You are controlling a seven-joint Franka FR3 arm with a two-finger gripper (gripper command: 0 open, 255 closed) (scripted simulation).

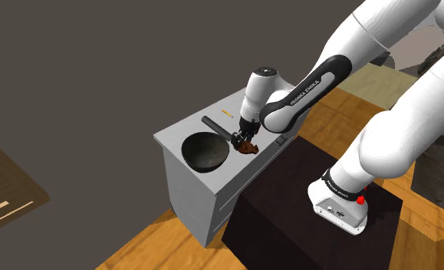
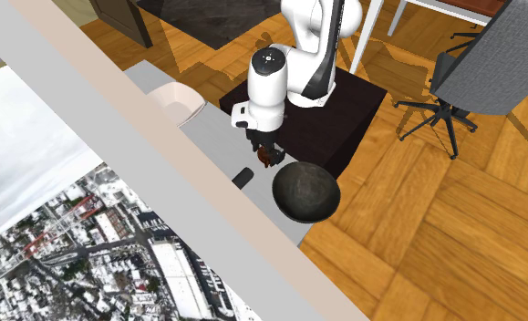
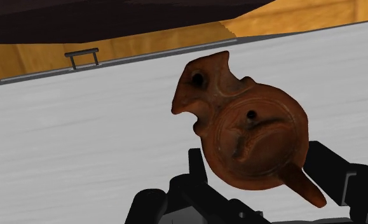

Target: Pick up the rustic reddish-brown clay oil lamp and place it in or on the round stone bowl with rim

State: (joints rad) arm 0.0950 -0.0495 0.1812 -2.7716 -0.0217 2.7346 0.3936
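While the lamp (image 3: 246,130) is pinched between the two fingers of the gripper (image 3: 265,170), it's just beside the bowl (image 1: 206,151), on the stand's side. The hold looks lopsided: the fingers clasp the round body and the spout end pokes out well past them. So it could swivel or slip mid-carry, or the spout could clip the bowl's rim if it travels low. The counter (image 1: 180,136) edge is close too, so a drop there probably means the floor.

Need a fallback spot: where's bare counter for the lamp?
Bare: the grey counter stretch between the white tub and the gripper. Crowded: around the dark bowl, where the black bar and oil lamp cluster.
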